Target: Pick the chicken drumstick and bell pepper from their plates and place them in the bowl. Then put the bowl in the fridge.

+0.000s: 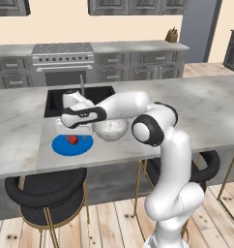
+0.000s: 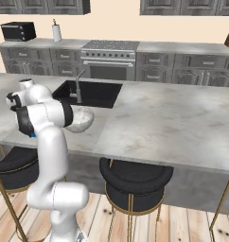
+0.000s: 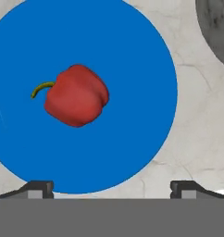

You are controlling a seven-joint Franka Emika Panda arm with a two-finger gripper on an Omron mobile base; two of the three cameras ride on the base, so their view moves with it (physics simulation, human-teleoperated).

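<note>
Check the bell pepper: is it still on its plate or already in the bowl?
On its plate. The hand view shows the bell pepper lying on the blue plate, with the open gripper above it and the bowl beside.

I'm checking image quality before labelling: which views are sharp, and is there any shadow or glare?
Hand view: crisp, the pepper and blue plate evenly lit, no glare. Left base view: softer, the pepper small. Right base view: bowl partly behind the arm.
</note>
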